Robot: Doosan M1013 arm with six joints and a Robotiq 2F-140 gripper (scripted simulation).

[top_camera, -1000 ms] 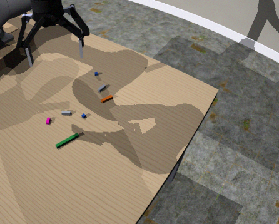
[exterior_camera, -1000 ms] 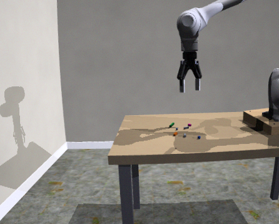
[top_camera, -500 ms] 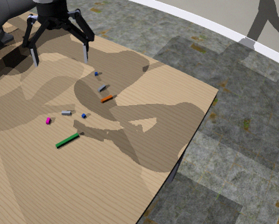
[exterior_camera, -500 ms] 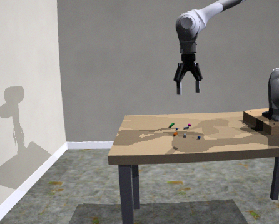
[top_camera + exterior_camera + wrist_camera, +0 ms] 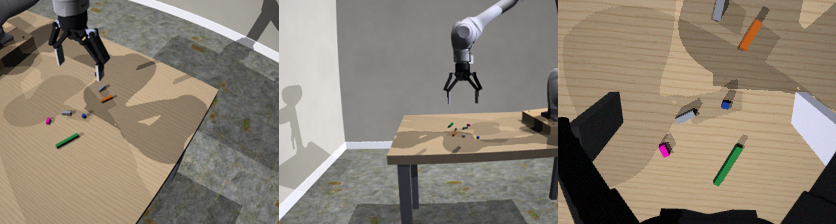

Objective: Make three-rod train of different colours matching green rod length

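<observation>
My gripper [image 5: 79, 67] [image 5: 463, 101] is open and empty, hanging high above the table. Several rods lie flat and apart on the table below it. The green rod [image 5: 67, 140] lies nearest the front. A magenta rod [image 5: 48, 121], a grey rod [image 5: 66, 112] and a blue rod [image 5: 84, 116] lie just behind it. A second grey rod [image 5: 102, 88] and an orange rod [image 5: 106, 99] lie further back. A second blue rod [image 5: 95, 74] peeks out beside a fingertip. The wrist view shows the green rod [image 5: 728, 164], magenta rod [image 5: 664, 149], grey rod [image 5: 686, 116], blue rod [image 5: 726, 104] and orange rod [image 5: 750, 35].
The arm's wooden base block [image 5: 540, 122] stands at the table's far end. The table's edge [image 5: 187, 141] runs along the right. No rod touches another.
</observation>
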